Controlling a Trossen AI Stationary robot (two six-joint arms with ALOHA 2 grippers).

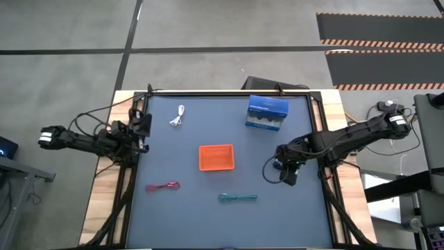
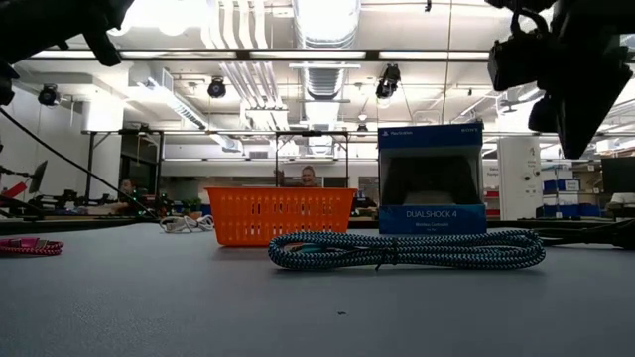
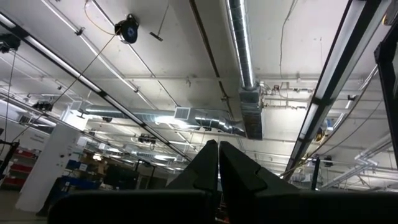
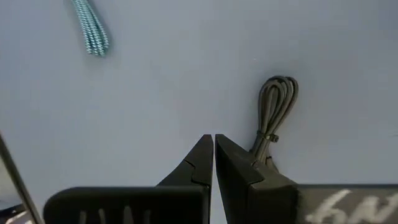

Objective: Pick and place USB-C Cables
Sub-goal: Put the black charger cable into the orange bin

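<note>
1. The blue cardboard box [image 2: 431, 178] standing on the table carries the word "PlayStation" in small white letters on its upper blue band, as the low view shows.
2. The same box reads "DUALSHOCK 4" in white capitals on its lower blue panel; a line of finer print under it is too small to read.
3. In the high view the box [image 1: 267, 112] shows blue and white faces, with no legible lettering.
4. Pale marks at the right wrist view's lower edge cannot be read.
</note>
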